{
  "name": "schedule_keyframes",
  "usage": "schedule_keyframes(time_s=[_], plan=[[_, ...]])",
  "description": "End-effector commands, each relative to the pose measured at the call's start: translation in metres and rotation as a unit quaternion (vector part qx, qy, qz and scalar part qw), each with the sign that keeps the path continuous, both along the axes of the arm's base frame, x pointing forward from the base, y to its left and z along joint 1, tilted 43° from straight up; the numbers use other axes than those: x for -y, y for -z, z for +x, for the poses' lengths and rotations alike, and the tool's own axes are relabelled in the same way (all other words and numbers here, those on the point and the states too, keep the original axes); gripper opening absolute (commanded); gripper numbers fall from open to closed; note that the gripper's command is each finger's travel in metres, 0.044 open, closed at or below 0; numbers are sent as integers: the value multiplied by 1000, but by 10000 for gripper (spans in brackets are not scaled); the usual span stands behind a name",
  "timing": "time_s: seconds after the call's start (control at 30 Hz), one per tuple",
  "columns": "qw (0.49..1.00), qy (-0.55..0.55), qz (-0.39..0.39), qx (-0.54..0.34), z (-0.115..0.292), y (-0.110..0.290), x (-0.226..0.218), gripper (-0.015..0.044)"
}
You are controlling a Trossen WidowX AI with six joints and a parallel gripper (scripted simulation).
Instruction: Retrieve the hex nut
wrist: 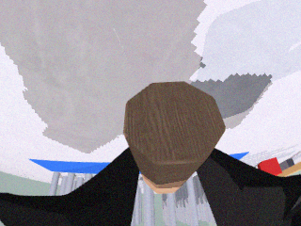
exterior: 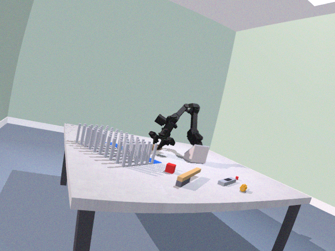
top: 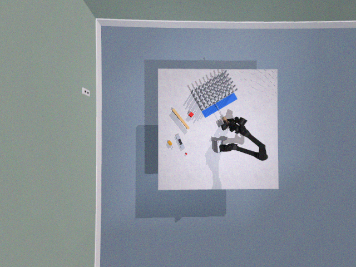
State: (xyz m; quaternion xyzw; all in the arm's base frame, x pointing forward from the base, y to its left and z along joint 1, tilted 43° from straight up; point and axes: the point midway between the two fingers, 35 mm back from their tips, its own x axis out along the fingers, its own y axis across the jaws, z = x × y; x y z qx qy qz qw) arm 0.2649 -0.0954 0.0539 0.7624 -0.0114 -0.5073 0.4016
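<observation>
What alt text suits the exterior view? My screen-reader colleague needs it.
A black robot arm bends low, its pincer gripping a wooden-handled tool at the far right edge of a field of upright grey spacers. A red cube and small clutter lie nearby.
</observation>
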Motion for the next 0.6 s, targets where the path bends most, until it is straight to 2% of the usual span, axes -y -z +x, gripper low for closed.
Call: schedule_keyframes(time_s=[0.0, 0.57], plan=[[1000, 3, 0, 4, 3, -1, 0, 0], [1000, 3, 0, 5, 11, 1, -1, 0]])
